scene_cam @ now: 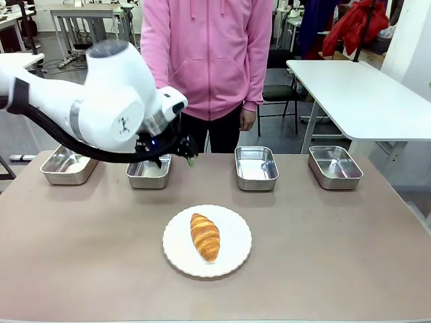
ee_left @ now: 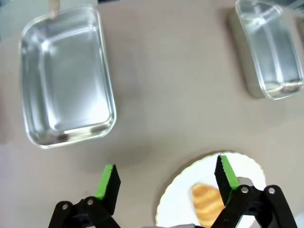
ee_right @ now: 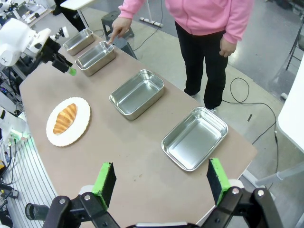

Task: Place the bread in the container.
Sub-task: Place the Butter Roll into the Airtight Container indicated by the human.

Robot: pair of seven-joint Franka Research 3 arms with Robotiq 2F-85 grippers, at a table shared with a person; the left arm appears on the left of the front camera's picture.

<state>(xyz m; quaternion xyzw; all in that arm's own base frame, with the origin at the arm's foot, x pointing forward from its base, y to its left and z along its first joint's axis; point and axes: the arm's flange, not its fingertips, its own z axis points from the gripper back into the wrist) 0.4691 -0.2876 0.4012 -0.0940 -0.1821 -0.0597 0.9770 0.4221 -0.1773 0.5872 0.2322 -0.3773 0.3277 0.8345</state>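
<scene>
The bread (scene_cam: pixel 205 237) lies flat on a round white plate (scene_cam: pixel 176 252) near the middle of the table (scene_cam: pixel 81 269), a little toward the robot's edge, and nothing holds it. Four steel pans stand in a row along the far edge, in front of the person, probably so that each one is free to reach from above. In the right wrist view the person's hand (ee_right: pixel 118 28) points with a finger at the rim of the second pan from the robot's left (ee_right: pixel 95 57), so I judge this one is the container meant for the bread. The left gripper (scene_cam: pixel 176 149) hangs over the table just beside this pan, on the side toward the plate; its fingers are spread wide with nothing between them, and the left wrist view looks down on a part of the plate, which suggests it is preparing to go down to the bread. The right gripper (ee_right: pixel 161 183) is also wide open and empty, high above the right end of the table. The long axis of the bread runs from the far edge toward the near edge, only slightly turned, with one tapered end toward the pans and the other toward the robot.
</scene>
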